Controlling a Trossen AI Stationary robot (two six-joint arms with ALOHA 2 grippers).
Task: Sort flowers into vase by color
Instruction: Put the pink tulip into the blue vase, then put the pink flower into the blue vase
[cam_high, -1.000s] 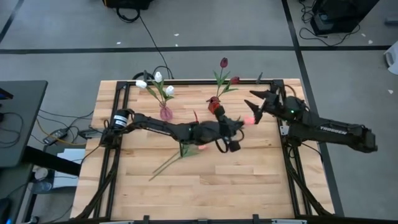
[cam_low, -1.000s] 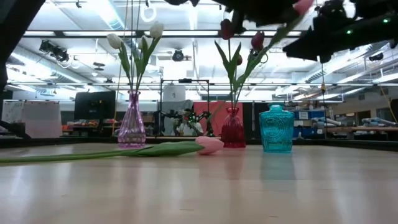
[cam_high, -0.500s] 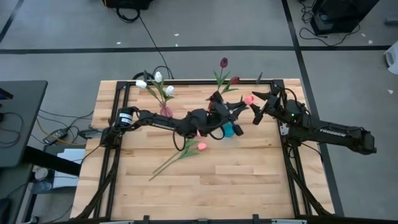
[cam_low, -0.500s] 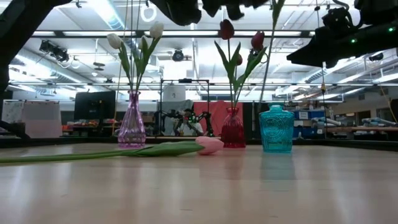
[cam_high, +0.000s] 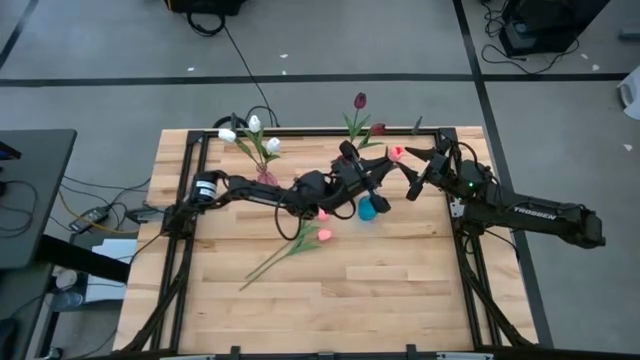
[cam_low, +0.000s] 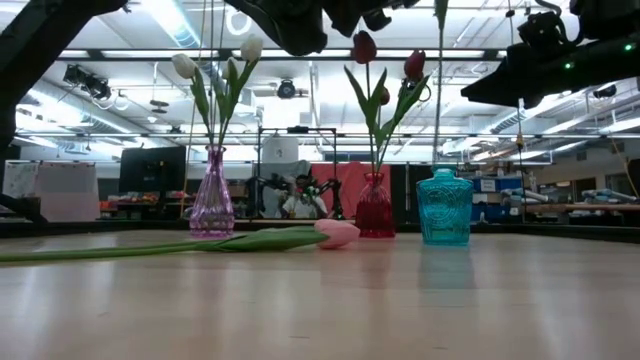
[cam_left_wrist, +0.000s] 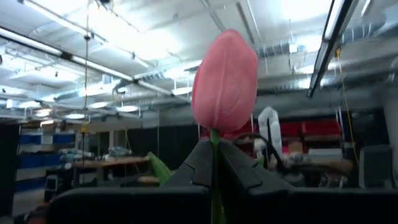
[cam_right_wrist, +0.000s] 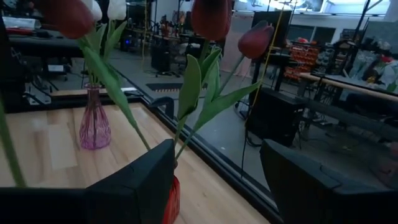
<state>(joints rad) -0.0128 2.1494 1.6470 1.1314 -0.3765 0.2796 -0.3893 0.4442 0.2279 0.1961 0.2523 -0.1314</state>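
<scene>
My left gripper (cam_high: 378, 170) is raised above the teal vase (cam_high: 368, 210), shut on a pink tulip (cam_high: 397, 152). In the left wrist view the tulip's head (cam_left_wrist: 225, 81) stands upright above my fingers. Its thin stem (cam_low: 438, 90) hangs straight down to the teal vase's mouth (cam_low: 444, 172). Two more pink tulips lie flat on the table. White tulips stand in the purple vase (cam_low: 212, 195) and dark red ones in the red vase (cam_low: 374, 205). My right gripper (cam_high: 412, 170) hovers open just right of the held tulip's head. My left gripper pinches the pink tulip's stem (cam_left_wrist: 215, 177) just below the head, between its two fingers. They come tilted upward from the table's left and lie across the stem. The tulip is upright and lifted; its stem hangs down, with the lower end at the teal vase's mouth.
The three vases stand close together along the table's far side, within a black frame (cam_high: 300, 135) at the table's edges. The lying tulips' stems slant toward the near left. The near half of the wooden table (cam_high: 400, 300) holds nothing else.
My left gripper has moved from the table's middle toward the far edge and risen, carrying the pink tulip over the teal vase. The stem, slanted before, now hangs vertical at the vase's mouth.
</scene>
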